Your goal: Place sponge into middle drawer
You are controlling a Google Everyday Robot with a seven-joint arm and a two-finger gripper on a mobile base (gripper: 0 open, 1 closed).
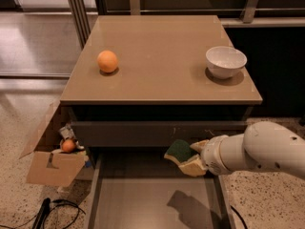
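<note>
The sponge [180, 150], dark green on top with a pale yellow body, is held in my gripper [192, 158] above the right part of the open middle drawer [143, 199]. The drawer is pulled out below the cabinet, wide and shallow with a plain grey-brown floor. The sponge's shadow falls on the drawer floor below it. My white arm [257, 149] comes in from the right edge of the view. The gripper's fingers are shut on the sponge's yellow side.
An orange fruit [107, 61] and a white bowl [225, 61] stand on the cabinet top [162, 75]. A closed upper drawer with a dark front [143, 132] is above the open one. A cardboard box [52, 161] with clutter sits on the floor at left, with cables nearby.
</note>
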